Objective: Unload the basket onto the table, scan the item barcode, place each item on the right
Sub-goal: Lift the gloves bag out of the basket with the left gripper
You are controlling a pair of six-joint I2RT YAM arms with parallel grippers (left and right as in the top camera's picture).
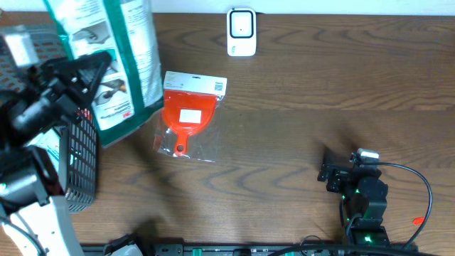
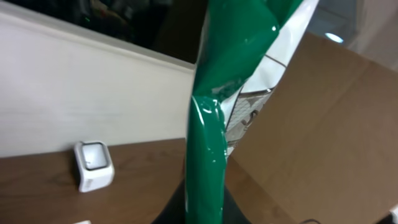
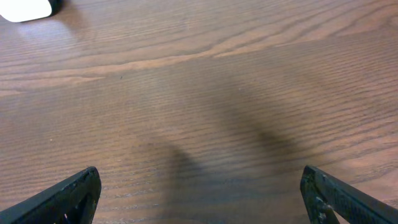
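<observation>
We are clamping the bag (image 1: 114, 50) in our left end effector (image 1: 91, 69), holding it upright above the worktop (image 1: 284, 142). The scanner (image 1: 241, 32) is sitting well off to that end effector's right, and the dustpan (image 1: 188, 117) is lying nearer on the same side. Our right end effector (image 3: 202, 208) is hovering low over the worktop, fingers wide apart.

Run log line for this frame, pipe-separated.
left gripper: shut on green bag, held aloft | right gripper: open, empty | scanner: far edge, apart from bag | red dustpan pack: lying flat, untouched

The bag (image 2: 205, 155) is glossy plastic, the table (image 3: 199, 93) matt grained wood.
</observation>
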